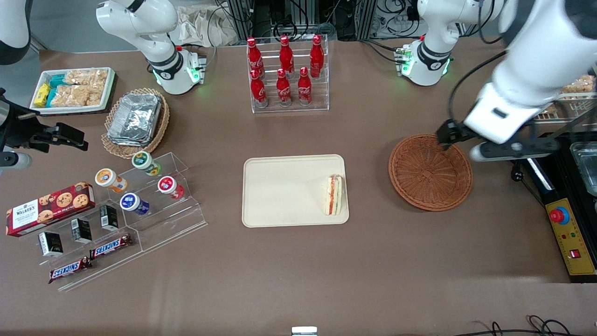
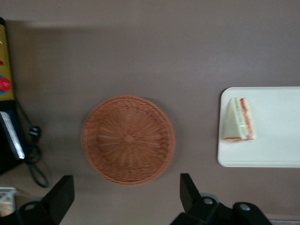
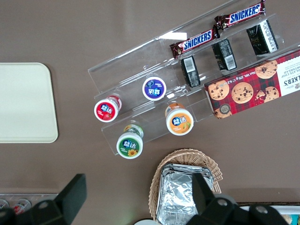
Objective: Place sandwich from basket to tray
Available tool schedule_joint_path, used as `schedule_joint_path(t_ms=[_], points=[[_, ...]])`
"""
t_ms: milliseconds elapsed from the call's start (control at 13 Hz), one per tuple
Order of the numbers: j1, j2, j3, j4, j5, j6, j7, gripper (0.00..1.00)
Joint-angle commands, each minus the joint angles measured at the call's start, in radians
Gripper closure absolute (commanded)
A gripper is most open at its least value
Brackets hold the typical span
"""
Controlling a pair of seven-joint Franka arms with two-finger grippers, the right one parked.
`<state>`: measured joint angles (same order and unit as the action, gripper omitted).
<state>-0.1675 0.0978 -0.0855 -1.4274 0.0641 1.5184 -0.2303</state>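
Note:
The sandwich (image 1: 334,195) (image 2: 239,120), a white-bread wedge with red and green filling, lies on the cream tray (image 1: 284,191) (image 2: 276,150), at the tray's edge toward the working arm's end. The round reddish-brown basket (image 1: 430,171) (image 2: 128,139) stands beside the tray, toward the working arm's end, with nothing in it. My left gripper (image 1: 450,134) (image 2: 125,187) hangs open and holding nothing, raised above the basket's rim that is farther from the front camera. Its two dark fingers (image 2: 187,186) stand wide apart.
A clear rack of red cola bottles (image 1: 287,74) stands farther back than the tray. Toward the parked arm's end are a tan basket of foil trays (image 1: 135,119), an acrylic stand with cups (image 1: 140,200), snack bars and a cookie box (image 1: 49,207). A yellow control box (image 1: 571,238) lies beside the basket.

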Motion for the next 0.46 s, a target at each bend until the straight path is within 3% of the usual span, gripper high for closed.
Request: schedule_joint_path(t_ms=[0,154,385], points=[[-0.021,-0.038,0.108,-0.027,-0.021,-0.02,0.252,0.0],[-0.018,-0.033,0.153,-0.022,-0.007,-0.024,0.37,0.0],[-0.015,-0.012,0.184,-0.013,-0.018,-0.012,0.373,0.0]])
